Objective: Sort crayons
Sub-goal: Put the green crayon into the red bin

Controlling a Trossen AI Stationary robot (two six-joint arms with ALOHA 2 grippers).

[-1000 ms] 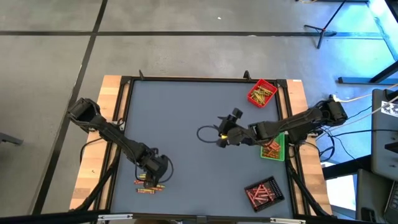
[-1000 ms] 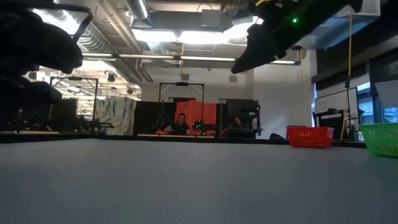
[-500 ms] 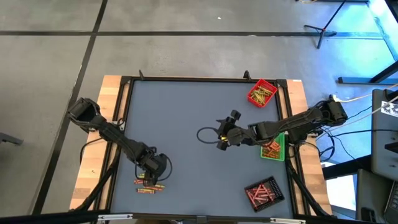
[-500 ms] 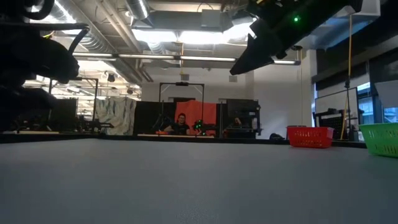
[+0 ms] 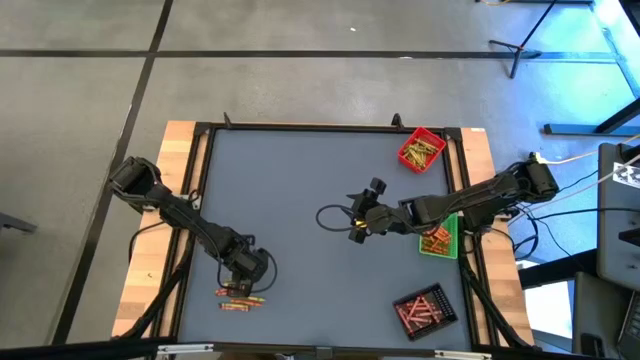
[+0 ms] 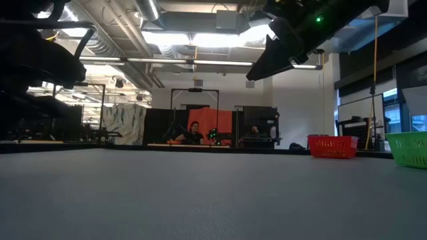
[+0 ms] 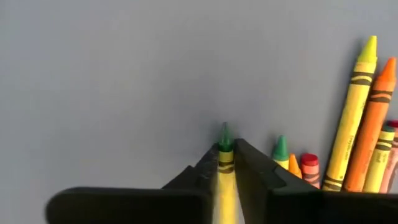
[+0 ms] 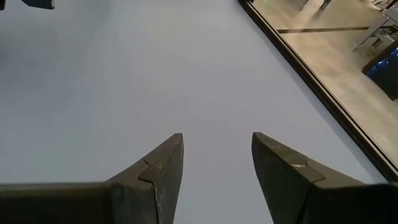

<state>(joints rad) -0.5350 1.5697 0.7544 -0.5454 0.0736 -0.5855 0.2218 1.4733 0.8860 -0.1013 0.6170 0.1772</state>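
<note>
Several crayons lie on the grey table near its front left corner; in the left wrist view they show as yellow, orange, red and green-tipped sticks side by side. My left gripper stands over this pile, shut on a green-tipped crayon with a yellow-green wrapper. My right gripper hangs open above the table's middle, with nothing between its fingers. My left gripper pinches the green-tipped crayon by its wrapped shaft just behind the tip, between its two fingers. The gripper points steeply down. The green tip sticks out past the fingertips. Whether the crayon is clear of the table I cannot tell.
Along the right side stand a red tray at the far corner, a green tray at the middle and a black tray near the front, each holding crayons. The right arm reaches over the green tray. A dark cable loop on the right gripper hangs above mid-table.
My right gripper has turned a little at the wrist above the table's middle, staying in place. My left gripper has rolled slightly over the crayon pile.
</note>
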